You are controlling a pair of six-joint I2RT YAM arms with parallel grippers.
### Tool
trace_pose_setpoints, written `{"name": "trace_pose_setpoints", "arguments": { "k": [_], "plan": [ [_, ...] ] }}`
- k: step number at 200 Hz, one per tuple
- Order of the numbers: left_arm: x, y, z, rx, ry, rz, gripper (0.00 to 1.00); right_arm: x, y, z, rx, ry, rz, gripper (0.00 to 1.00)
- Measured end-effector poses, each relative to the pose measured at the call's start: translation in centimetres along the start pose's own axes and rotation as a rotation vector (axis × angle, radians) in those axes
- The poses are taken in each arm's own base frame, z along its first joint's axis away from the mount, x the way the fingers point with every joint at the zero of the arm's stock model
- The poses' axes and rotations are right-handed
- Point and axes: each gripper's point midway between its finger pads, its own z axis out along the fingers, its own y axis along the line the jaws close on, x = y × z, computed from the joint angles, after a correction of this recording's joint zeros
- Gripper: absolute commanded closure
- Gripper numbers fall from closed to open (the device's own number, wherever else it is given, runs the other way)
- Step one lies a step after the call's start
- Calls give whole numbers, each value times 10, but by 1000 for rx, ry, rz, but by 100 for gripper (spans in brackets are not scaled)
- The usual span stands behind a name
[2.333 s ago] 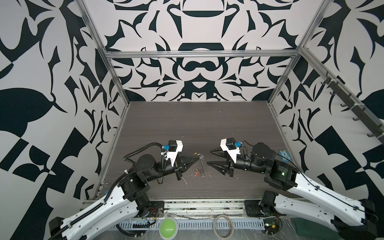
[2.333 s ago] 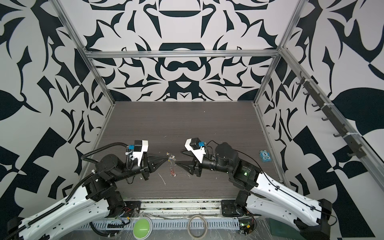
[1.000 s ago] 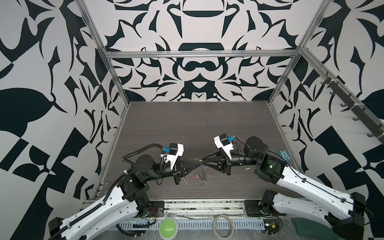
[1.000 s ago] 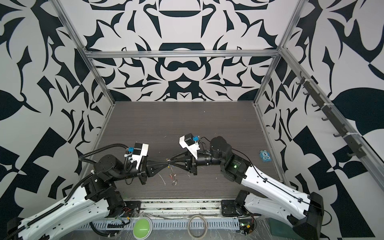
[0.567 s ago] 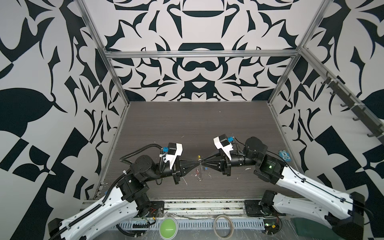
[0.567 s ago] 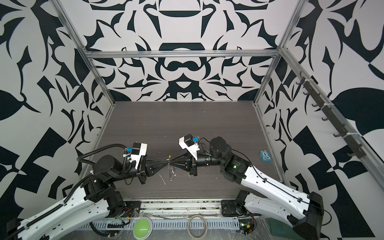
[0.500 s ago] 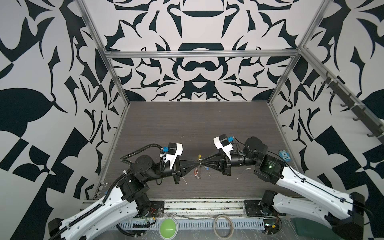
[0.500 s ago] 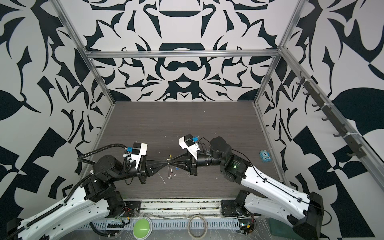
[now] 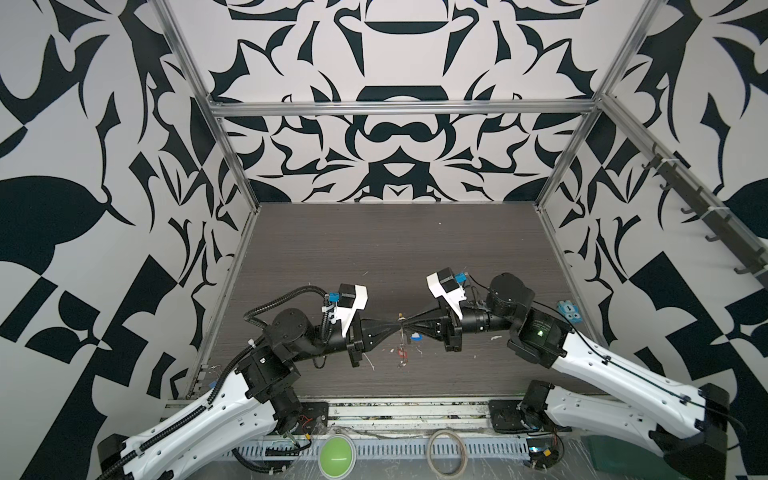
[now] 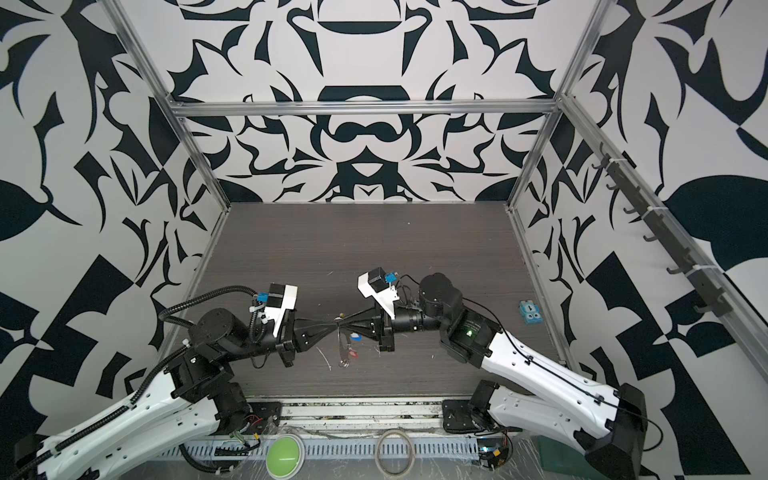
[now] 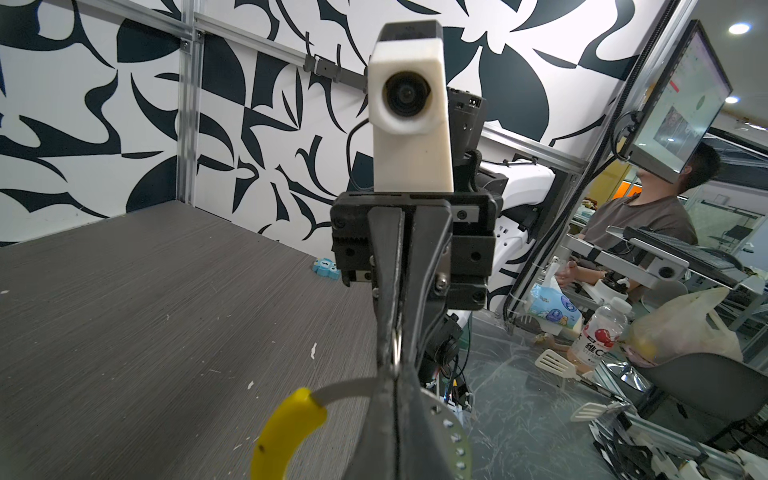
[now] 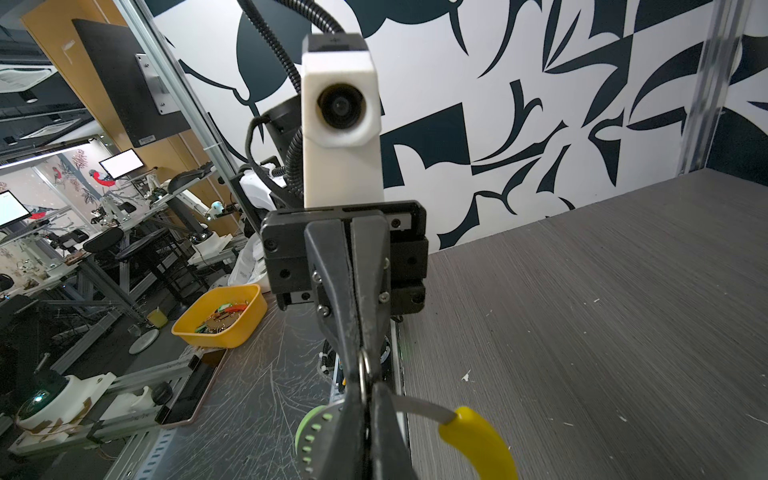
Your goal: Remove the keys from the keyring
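Fingertips [image 9: 380, 330] of L gripper [image 9: 396, 328] & R gripper [image 9: 405, 328] clamp keyring [image 11: 291, 424].

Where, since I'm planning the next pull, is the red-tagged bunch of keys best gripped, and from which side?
Probably the red tag: the bunch's broadest part, dangling below the wire loop that the left gripper and right gripper pinch shut. Come level from the front of the table, where neither arm blocks, jaws across its flat faces.

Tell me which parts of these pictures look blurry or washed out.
Left wrist view: the keyring, close to the lens, is soft, and a ceiling lamp glares. Right wrist view: the near fingers blur. Both top views: evenly lit, but the keys are tiny.
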Motion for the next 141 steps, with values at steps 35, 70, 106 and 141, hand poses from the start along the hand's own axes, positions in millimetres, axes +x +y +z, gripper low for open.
{"name": "trace_pose_setpoints", "arguments": {
  "k": [35,70,106,141],
  "plan": [
    [0,4,-1,-29,-5,-16,47,13,-5,-2,31,47,26,100],
    [-4,5,-6,-61,11,-18,55,26,-8,-10,83,102,45,100],
    [-17,1,-1,-68,65,-14,62,32,-10,-15,119,158,62,100],
    [-4,8,13,-57,182,-66,62,38,-11,-19,143,203,76,100]
  ]
}}
